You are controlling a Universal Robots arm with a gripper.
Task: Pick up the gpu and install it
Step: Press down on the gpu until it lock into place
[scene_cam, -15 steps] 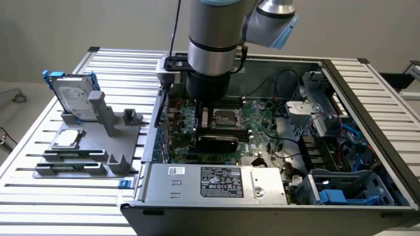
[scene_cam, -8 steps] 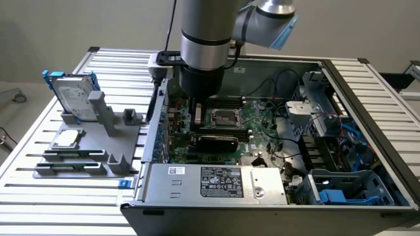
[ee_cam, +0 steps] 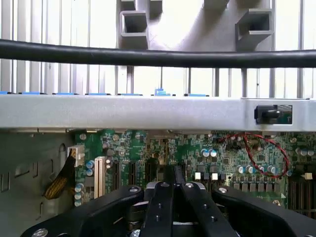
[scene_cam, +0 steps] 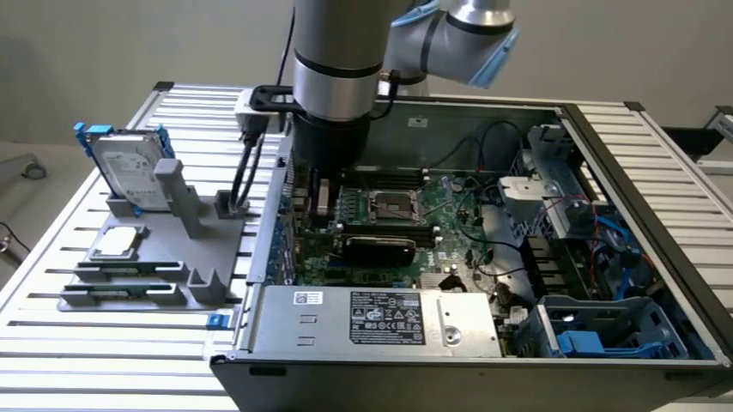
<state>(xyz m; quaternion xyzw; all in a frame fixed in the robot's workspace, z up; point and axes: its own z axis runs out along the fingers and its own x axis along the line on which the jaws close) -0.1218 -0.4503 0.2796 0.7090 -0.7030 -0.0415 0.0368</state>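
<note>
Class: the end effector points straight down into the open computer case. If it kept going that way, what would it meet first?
Most likely the motherboard, around its expansion slots. The shut end effector hangs just above them near the case wall. Depth is unclear, so this is a judgement.

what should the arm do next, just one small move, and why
Probably a short straight lift. The pincer is shut low over the green motherboard, no card visibly in it, while the glossy black-shrouded gpu already seems to stand on that board.
</note>
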